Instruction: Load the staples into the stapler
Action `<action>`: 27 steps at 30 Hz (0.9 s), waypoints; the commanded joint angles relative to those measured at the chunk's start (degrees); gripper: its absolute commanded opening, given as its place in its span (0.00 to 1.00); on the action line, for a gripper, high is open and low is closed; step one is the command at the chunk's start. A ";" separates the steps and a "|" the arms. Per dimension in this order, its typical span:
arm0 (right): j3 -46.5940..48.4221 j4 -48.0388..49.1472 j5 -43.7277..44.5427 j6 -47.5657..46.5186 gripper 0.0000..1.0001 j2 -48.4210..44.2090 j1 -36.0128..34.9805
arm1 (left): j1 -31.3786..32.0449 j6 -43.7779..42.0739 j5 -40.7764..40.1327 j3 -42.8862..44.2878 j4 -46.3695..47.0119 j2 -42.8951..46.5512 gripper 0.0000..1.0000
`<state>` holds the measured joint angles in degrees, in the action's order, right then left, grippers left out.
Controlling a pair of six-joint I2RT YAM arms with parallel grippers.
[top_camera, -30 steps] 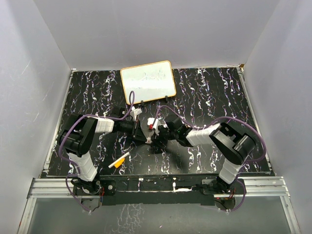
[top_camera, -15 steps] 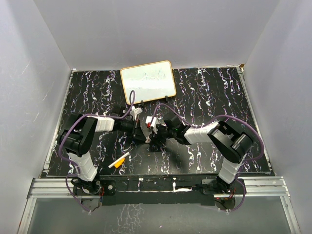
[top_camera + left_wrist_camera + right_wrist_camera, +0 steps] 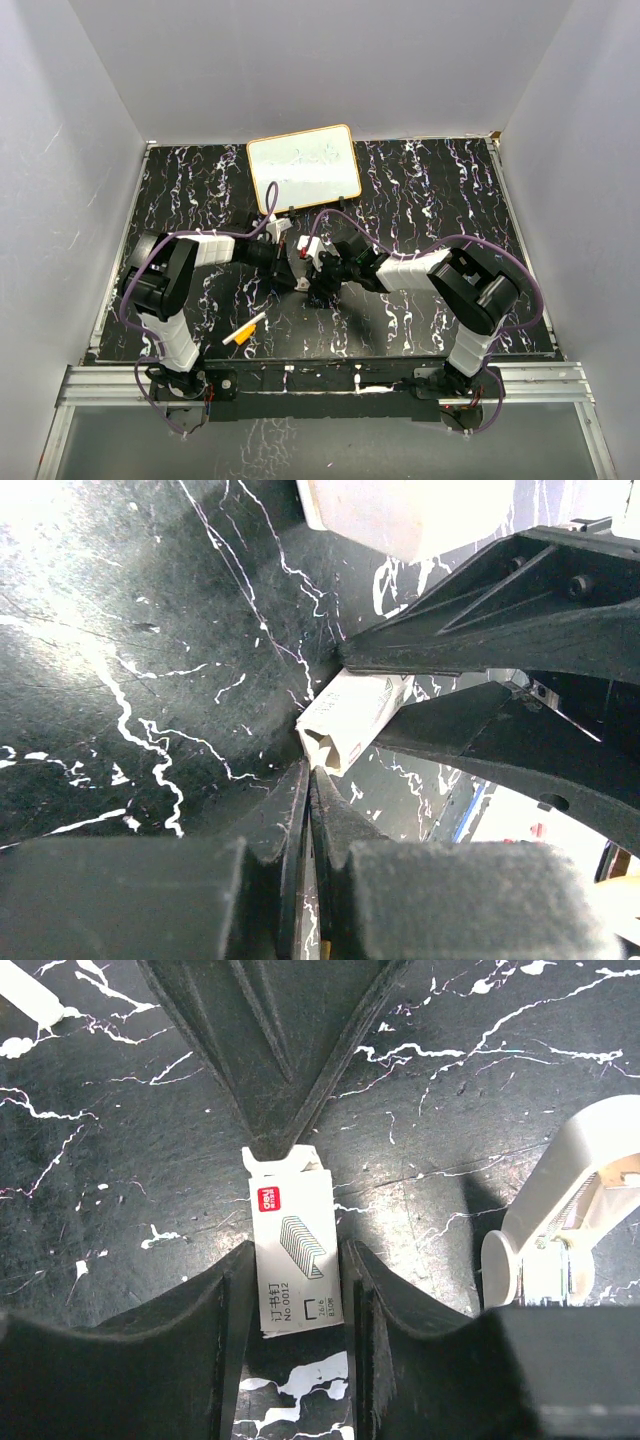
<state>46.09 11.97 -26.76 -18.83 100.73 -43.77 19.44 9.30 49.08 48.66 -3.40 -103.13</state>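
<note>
On the black marbled worktop (image 3: 430, 200) the two arms are brought together at the middle. A white stapler (image 3: 570, 1200) is seen just beyond the right claw (image 3: 297, 1260), apart from it. That claw is clamped on the staples (image 3: 293, 1245), a small white card pack taken by its long sides, its torn open end pointing away from the wrist. The left claw (image 3: 308, 775) is held with its fingers together, tips set against that open end; whether the flap is pinched cannot be told. The pack is judged light and easily crushed. The strip inside is judged brittle and liable to slide out. A gentle hold mid-length on the long edges is advised.
</note>
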 commanded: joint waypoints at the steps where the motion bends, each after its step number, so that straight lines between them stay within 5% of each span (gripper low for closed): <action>1: 0.14 -6.00 1.57 1.94 0.40 0.61 -0.18 | -0.90 -1.69 -0.69 2.36 -3.76 -0.37 0.00; 27: -1.69 -3.51 2.03 1.87 0.38 0.76 -0.44 | -4.56 -10.34 -8.06 4.60 -13.47 3.00 0.00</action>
<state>46.04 12.19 -26.02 -17.76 100.73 -43.83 15.99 2.22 44.31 52.16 -13.23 -103.04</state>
